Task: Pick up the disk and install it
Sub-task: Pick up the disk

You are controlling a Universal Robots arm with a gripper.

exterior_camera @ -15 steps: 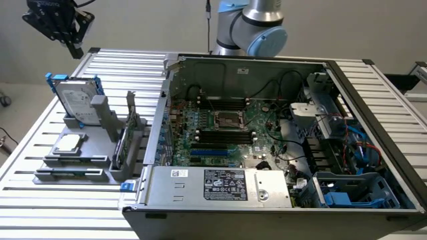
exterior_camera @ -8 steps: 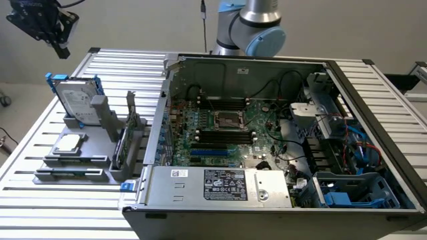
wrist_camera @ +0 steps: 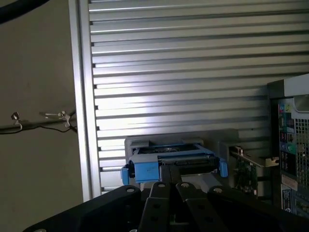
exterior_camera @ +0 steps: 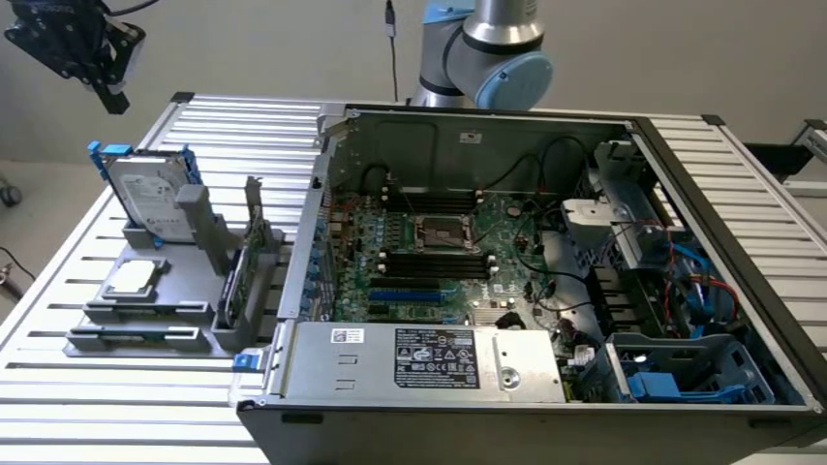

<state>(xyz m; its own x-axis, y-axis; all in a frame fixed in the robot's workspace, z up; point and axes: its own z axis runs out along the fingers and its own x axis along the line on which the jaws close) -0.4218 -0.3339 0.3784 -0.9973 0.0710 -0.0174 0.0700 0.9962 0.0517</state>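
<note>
Disk point(exterior_camera: 145, 189) stands upright on edge, well apart from the empty, closed-fingered gripper point(exterior_camera: 111, 95), at its five o'clock in the exterior view.

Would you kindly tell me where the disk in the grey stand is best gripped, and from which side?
Likely the free top edge, pinched across its thin thickness between the blue rails, coming from straight above: the disk stands upright on edge with its lower end seated in the grey stand.
</note>
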